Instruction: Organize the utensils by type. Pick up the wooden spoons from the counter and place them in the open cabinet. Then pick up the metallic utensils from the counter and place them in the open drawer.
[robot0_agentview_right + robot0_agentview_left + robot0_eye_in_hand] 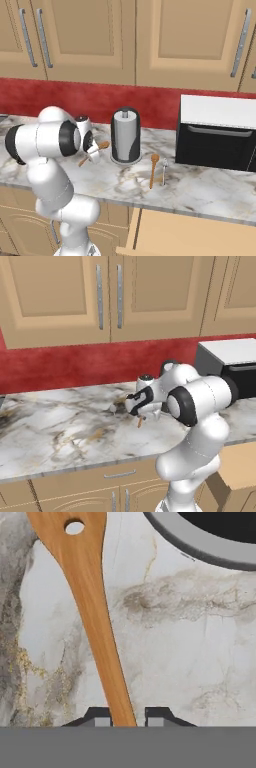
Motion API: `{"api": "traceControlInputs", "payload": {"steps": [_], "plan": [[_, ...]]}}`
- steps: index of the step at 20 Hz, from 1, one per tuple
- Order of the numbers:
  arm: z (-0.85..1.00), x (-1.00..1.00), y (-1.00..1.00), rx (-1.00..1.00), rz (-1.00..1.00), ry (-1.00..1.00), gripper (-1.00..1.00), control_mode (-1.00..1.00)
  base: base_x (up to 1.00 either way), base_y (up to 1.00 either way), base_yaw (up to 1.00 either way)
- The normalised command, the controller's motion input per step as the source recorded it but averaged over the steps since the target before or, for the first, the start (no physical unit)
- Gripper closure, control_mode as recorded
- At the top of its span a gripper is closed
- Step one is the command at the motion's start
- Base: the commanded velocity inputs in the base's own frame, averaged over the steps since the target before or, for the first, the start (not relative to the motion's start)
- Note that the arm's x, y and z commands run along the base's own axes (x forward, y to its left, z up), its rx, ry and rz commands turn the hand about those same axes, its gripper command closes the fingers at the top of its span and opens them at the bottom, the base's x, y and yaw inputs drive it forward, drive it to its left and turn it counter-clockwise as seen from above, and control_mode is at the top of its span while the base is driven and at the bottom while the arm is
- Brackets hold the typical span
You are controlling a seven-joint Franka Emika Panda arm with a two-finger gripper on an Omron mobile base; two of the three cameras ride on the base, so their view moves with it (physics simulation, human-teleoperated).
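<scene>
The gripper [123, 717] pinches a wooden spoon [95, 612], jaws nearly closed on its handle. A paper-towel holder [125, 136] stands just beside it. Another wooden spoon [153, 170] and a metal spoon [164, 172] lie near the toaster oven [217, 132].

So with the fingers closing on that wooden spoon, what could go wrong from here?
1. In the hand view the fingers sit partway along the handle of the wooden spoon, so it may pivot or slip once lifted.
2. The paper towel holder stands close beside the gripper; a swing could knock it.
3. The second wooden spoon and metal spoon lie close together, so picking one may nudge the other.
</scene>
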Motion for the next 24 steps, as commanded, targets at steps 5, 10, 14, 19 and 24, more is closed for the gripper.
{"api": "traceControlInputs", "payload": {"steps": [5, 10, 14, 19, 24], "plan": [[0.59, -0.28, 0.20, 0.00, 0.13, -0.02, 1.00, -1.00, 0.00, 0.00, 0.00], [0.69, -0.46, 0.08, -0.04, 0.20, -0.14, 1.00, -1.00, 0.00, 0.00, 0.00], [0.61, -0.61, 0.10, -0.03, 0.25, -0.11, 1.00, -1.00, 0.00, 0.00, 0.00], [0.46, -0.54, 0.10, 0.03, 0.31, 0.07, 1.00, -1.00, 0.00, 0.00, 0.00], [0.56, -0.56, 0.00, 0.05, 0.29, 0.00, 1.00, -1.00, 0.00, 0.00, 0.00]]}}
